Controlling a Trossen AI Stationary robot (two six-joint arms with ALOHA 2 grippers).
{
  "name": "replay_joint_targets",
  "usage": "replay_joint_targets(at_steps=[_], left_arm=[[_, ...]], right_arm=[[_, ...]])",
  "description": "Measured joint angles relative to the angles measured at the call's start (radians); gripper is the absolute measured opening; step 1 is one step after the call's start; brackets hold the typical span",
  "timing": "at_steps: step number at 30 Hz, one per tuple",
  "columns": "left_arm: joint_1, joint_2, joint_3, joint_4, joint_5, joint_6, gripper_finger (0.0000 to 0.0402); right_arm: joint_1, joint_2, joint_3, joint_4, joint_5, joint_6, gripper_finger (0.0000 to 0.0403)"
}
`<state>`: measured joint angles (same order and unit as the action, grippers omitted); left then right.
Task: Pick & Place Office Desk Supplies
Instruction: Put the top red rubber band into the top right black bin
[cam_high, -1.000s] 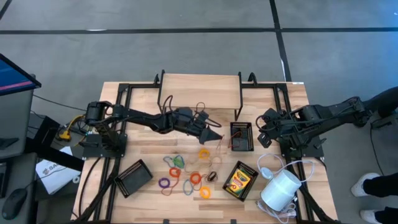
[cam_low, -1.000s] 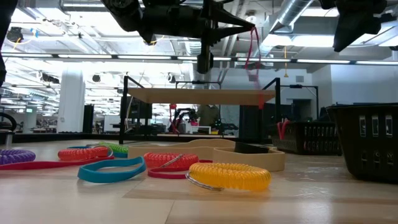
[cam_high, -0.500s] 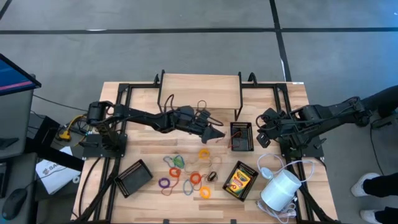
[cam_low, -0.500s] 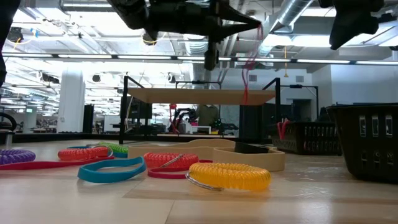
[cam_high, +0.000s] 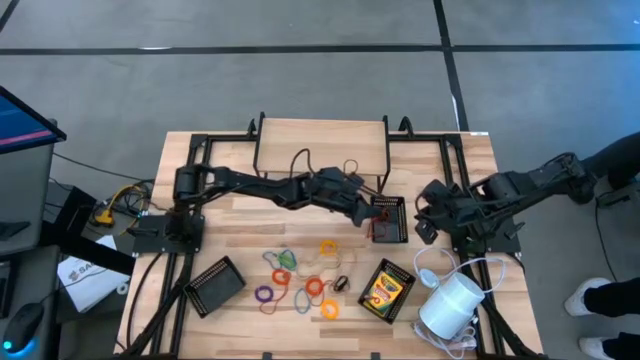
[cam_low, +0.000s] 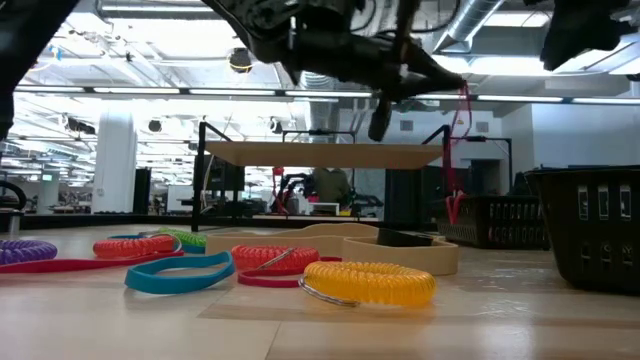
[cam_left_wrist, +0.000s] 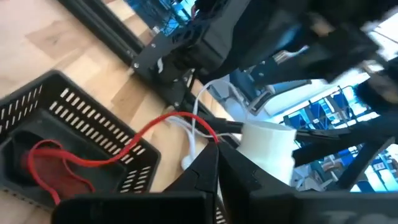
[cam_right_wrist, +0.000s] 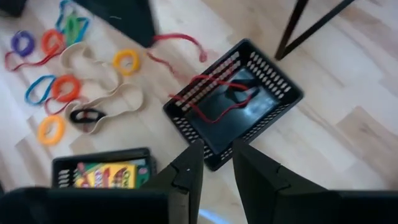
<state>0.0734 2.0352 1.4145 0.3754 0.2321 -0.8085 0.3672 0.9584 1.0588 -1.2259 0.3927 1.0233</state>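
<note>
The left hand (cam_left_wrist: 214, 155), fingers pinched on a red elastic loop (cam_left_wrist: 134, 144), hangs it over the rim of a black mesh tray (cam_high: 388, 219) already holding one red loop (cam_right_wrist: 219, 99). The right hand (cam_right_wrist: 214, 163), fingers slightly apart, waits beside it. No small print on the one crayon box (cam_high: 384, 290) is readable.

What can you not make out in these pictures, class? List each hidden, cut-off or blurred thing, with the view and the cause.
1. How much of the red loop already lies inside the black mesh tray: left wrist view, the tray wall hides it.
2. The crayon box small print: right wrist view, blurred.
3. The right gripper fingers: low view, cut off by the top edge.
4. The left gripper grip: high view, too small.
</note>
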Motion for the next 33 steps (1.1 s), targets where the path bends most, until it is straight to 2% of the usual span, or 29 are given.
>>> replay_joint_targets(at_steps=[7,15,22,33], left_arm=[[-0.001,0.092,0.077,-0.002,0.003,-0.01,0.0],[0.009,0.187,0.208,0.002,0.004,-0.008,0.0],[0.038,0.232,0.274,0.004,0.004,-0.018,0.0],[0.05,0.234,0.275,-0.013,-0.001,-0.019,0.0]], right_arm=[[0.13,-0.018,0.003,0.0,0.002,0.05,0.0084],[0.219,-0.018,0.003,0.0,0.005,0.103,0.0084],[0.258,-0.018,0.003,0.0,0.015,0.129,0.0084],[0.274,-0.018,0.003,0.0,0.027,0.129,0.0084]])
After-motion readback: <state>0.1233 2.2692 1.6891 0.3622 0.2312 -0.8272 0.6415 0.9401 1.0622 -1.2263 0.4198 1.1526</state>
